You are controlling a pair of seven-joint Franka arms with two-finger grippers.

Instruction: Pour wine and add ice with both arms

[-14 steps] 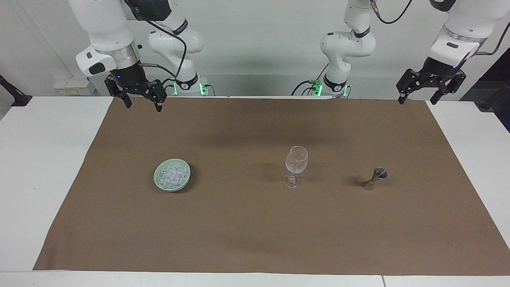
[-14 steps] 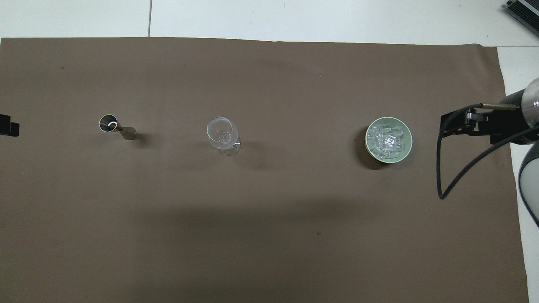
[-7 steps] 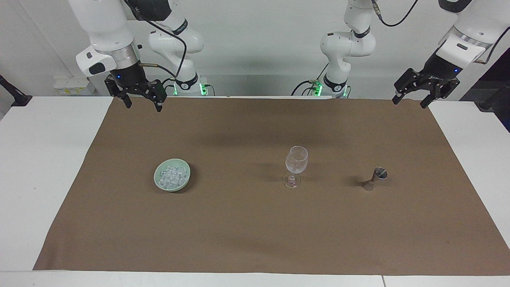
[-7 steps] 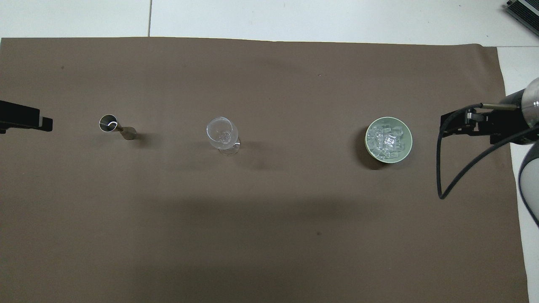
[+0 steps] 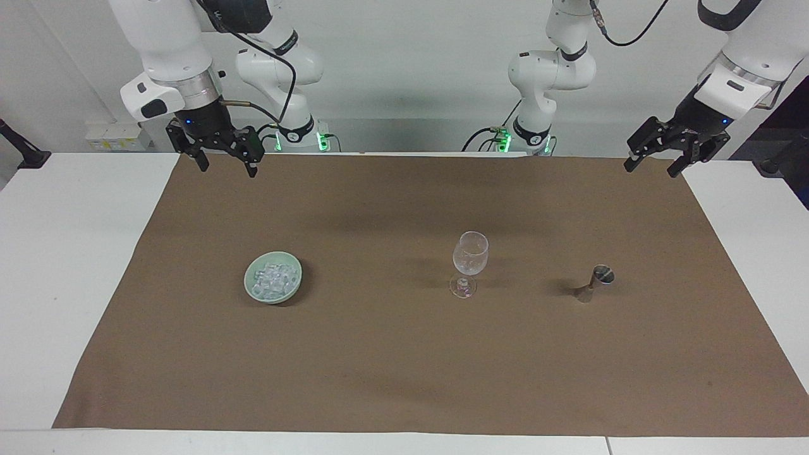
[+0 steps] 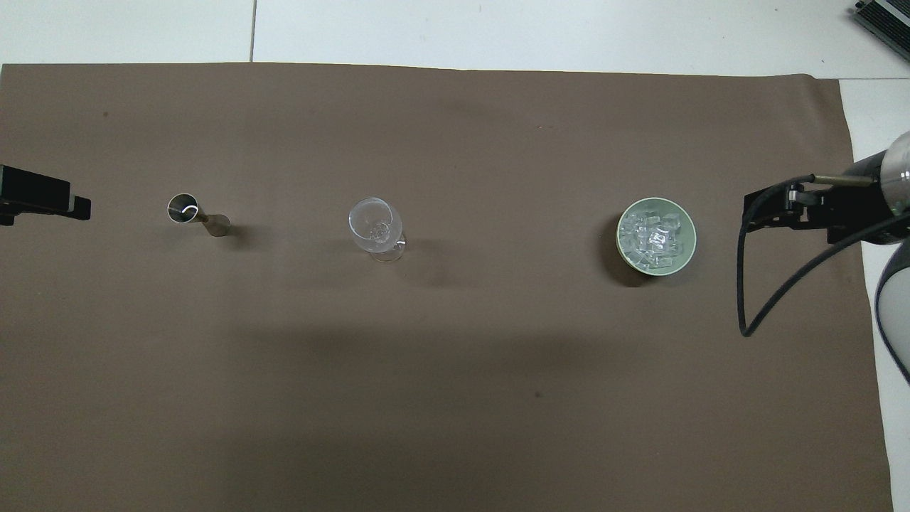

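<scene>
Two arms hang raised over the robots' own edge of the brown cloth (image 5: 404, 354), each with its fingers spread and nothing between them. The right gripper (image 5: 223, 166) points straight down over the cloth's corner at the right arm's end of the table, and it sits where it was a second ago. The left gripper (image 5: 654, 165) is over the corner at the left arm's end, tilted, its wrist leaning out toward the table's white margin (image 5: 746, 208). Since a second ago this gripper has swung a little inward over the cloth, and the wrist above it has lifted and tipped; in the overhead view its black tip now reaches further in from the edge.

Farther from the robots, three things stand in a row on the cloth, well apart and unmoved: the pale green bowl (image 5: 251, 292) holding the ice (image 5: 274, 278) toward the right arm's end, the upright stemmed glass (image 5: 470, 254) in the middle, and a small metal measuring cup (image 5: 595, 284) toward the left arm's end.
</scene>
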